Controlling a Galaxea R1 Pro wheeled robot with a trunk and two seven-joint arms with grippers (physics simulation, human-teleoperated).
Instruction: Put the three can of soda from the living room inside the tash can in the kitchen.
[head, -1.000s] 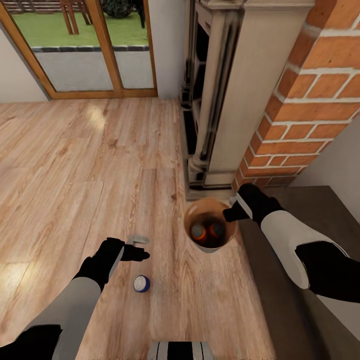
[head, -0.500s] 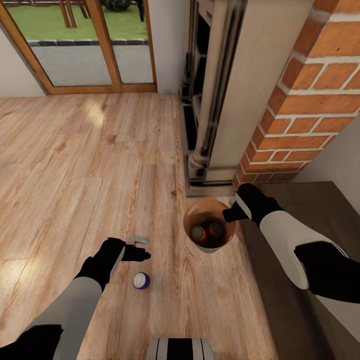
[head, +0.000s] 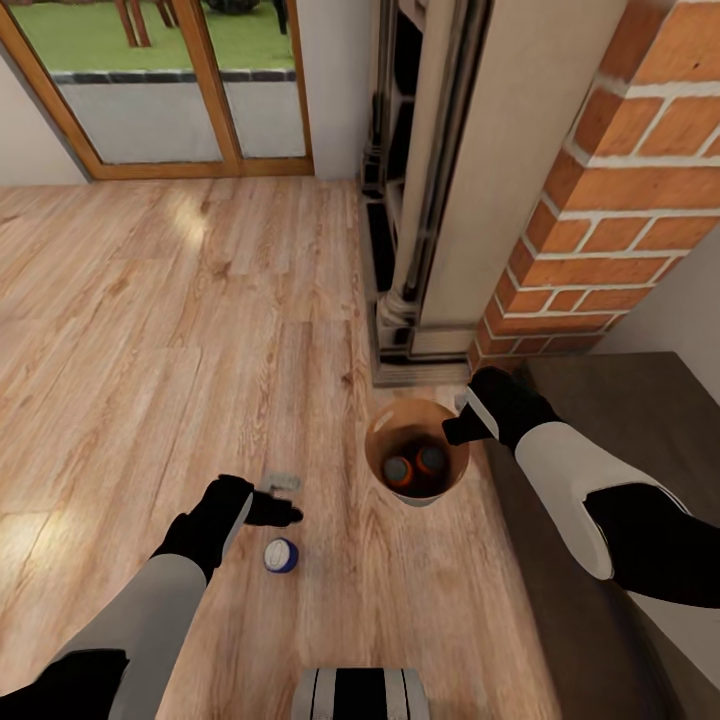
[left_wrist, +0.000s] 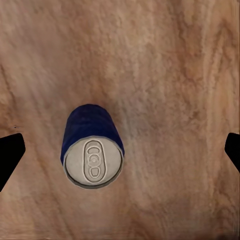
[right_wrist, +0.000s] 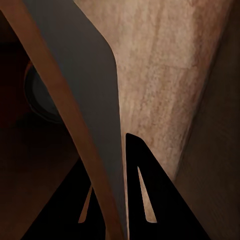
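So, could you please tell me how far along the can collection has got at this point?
Done: two orange soda cans sit inside the grey round bin with the brown inner wall, whose rim the right gripper pinches. In hand: the left gripper hovers open above the dark blue soda can standing upright on the wood-plank floor. Left: grasp it, drop it in, and carry the bin to the kitchen.

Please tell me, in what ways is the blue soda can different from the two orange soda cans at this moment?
The blue can stands upright on the wood floor, outside the bin; the two orange cans sit inside the trash can. The blue can is dark blue, the others orange. The blue can lies below the open left end effector, ungrasped; the right end effector grips the bin's rim beside the orange cans. All three have silvery tops.
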